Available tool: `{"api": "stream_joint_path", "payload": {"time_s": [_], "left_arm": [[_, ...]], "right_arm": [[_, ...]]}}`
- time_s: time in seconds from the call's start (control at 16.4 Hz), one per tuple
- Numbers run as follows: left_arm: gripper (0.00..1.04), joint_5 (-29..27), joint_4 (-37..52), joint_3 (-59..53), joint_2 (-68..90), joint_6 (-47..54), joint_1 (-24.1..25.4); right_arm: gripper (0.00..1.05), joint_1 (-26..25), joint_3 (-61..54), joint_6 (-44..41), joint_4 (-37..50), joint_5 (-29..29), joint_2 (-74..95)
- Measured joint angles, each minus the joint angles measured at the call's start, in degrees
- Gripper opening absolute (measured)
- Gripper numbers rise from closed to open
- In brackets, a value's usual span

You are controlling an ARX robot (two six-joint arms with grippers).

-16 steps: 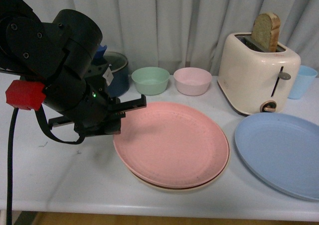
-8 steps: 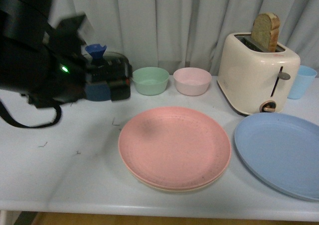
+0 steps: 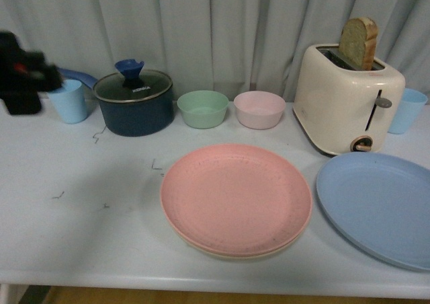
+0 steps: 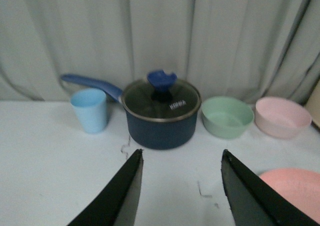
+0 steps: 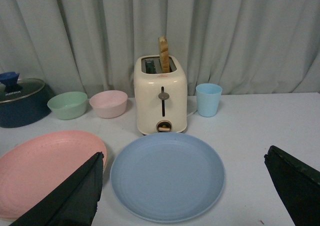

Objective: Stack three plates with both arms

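Pink plate (image 3: 236, 198) sits mid-table on the white table (image 3: 87, 243), stacked directly on the beige plate (image 3: 232, 255), of which we see only a thin rim along the near edge. Blue plate (image 3: 379, 206) lies flat by itself to the right, just beside the stack with a narrow gap, in front of the toaster (image 3: 349, 105). A slice of bread (image 3: 358, 43) stands in the toaster slot. We note the left arm (image 3: 20, 75) as a blurred dark shape at the far left edge, beside a light blue cup (image 3: 68, 101) and well apart from all three plates. Left gripper (image 4: 181, 155): jaws spread, nothing between them. Its wrist view faces the dark blue lidded pot (image 4: 160, 113), the green bowl (image 4: 227, 117) and the pink bowl (image 4: 282, 117) along the curtain. Right gripper (image 5: 185, 156): jaws spread wide, holding nothing, with the blue plate showing between them on the table. A second blue cup (image 5: 208, 99) stands just beside the toaster.
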Motion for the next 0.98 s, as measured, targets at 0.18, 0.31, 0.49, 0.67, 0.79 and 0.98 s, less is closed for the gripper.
{"api": "stream_joint_path", "payload": {"time_s": [0.18, 0.31, 0.49, 0.67, 0.79, 0.98], "left_arm": [[0.15, 2.1, 0.7, -6.2, -8.3, 0.2, 2.2], [0.02, 4.0, -1.0, -11.3, -11.5, 0.3, 3.4], [0.02, 5.1, -2.8, -15.0, -19.6, 0.3, 5.2], [0.02, 8.2, -2.1, -20.0, -21.2, 0.3, 7.3], [0.02, 9.7, -5.2, -21.5, -26.9, 0.3, 10.6], [0.02, 10.5, -11.2, -22.8, -34.7, 0.3, 10.2]], "right_arm": [[0.98, 0.0, 0.0, 0.0, 0.0, 0.0, 0.0], [0.98, 0.0, 0.0, 0.0, 0.0, 0.0, 0.0], [0.98, 0.0, 0.0, 0.0, 0.0, 0.0, 0.0], [0.98, 0.0, 0.0, 0.0, 0.0, 0.0, 0.0], [0.98, 0.0, 0.0, 0.0, 0.0, 0.0, 0.0], [0.98, 0.0, 0.0, 0.0, 0.0, 0.0, 0.0]]}}
